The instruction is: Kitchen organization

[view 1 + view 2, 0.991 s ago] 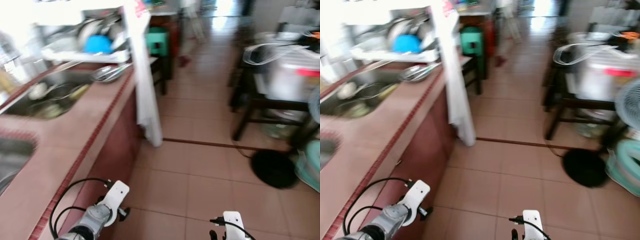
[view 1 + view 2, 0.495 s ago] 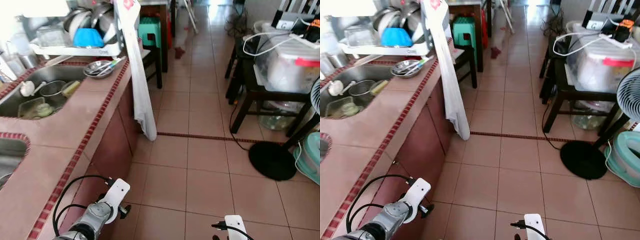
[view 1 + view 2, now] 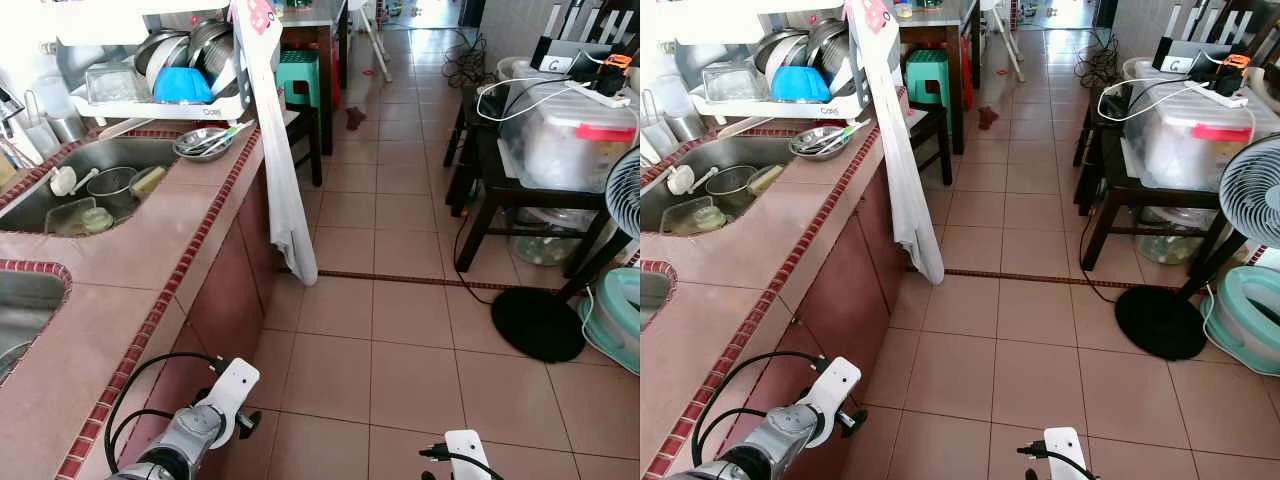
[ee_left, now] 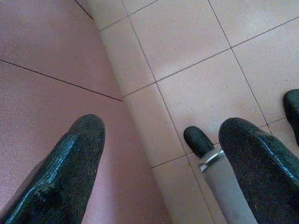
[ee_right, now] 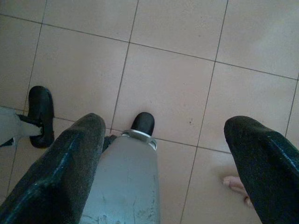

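Dish rack far ahead; left end effector low

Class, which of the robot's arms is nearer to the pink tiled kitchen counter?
Left. The left arm hangs right beside the pink tiled kitchen counter; the right arm hangs farther off, over open floor tiles.

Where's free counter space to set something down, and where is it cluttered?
Free: the bare counter stretch between the near sink and the far sink, running out to the tiled edge. Crowded: the far sink holds containers and a strainer, a steel bowl with utensils sits just beyond it, and the dish rack fills the far end.
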